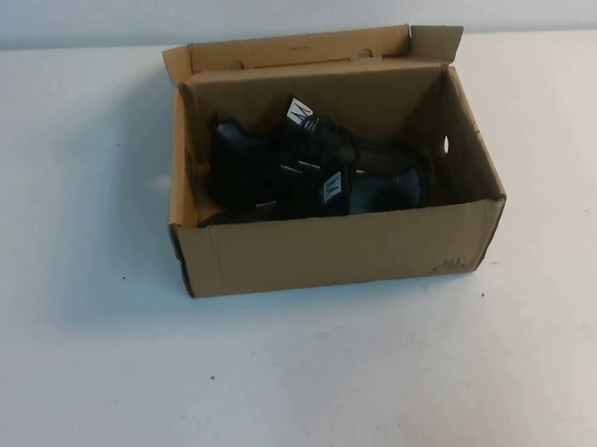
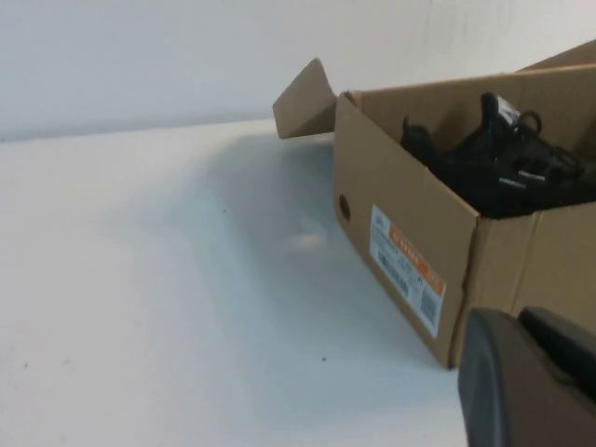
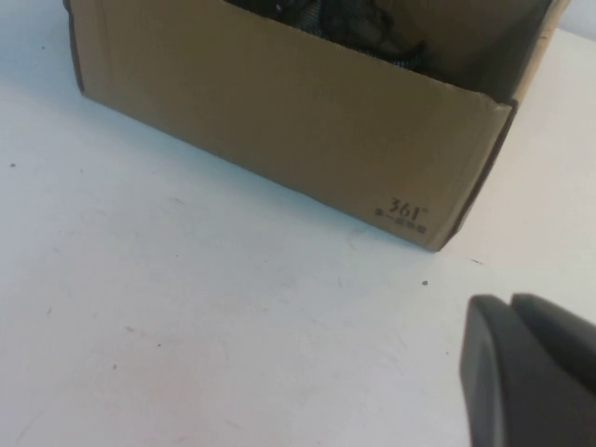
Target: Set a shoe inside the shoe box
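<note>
The brown cardboard shoe box [image 1: 340,249] stands open mid-table, its lid flap [image 1: 299,49] folded back. Two black mesh shoes lie inside: one [image 1: 329,190] near the front wall with a white tongue label, its mate [image 1: 299,118] behind it. I cannot tell which went in last. The box also shows in the left wrist view [image 2: 400,214] with a shoe [image 2: 494,158] inside, and in the right wrist view [image 3: 279,112]. My left gripper [image 2: 521,321] is shut and empty, near the box's left end. My right gripper [image 3: 510,303] is shut and empty, in front of the box's right corner.
The white table [image 1: 307,383] spreads around the box. A white and orange label [image 2: 407,270] is on the box's left end. Dark print [image 3: 407,209] marks the lower right corner of the front wall. A white wall runs behind the table.
</note>
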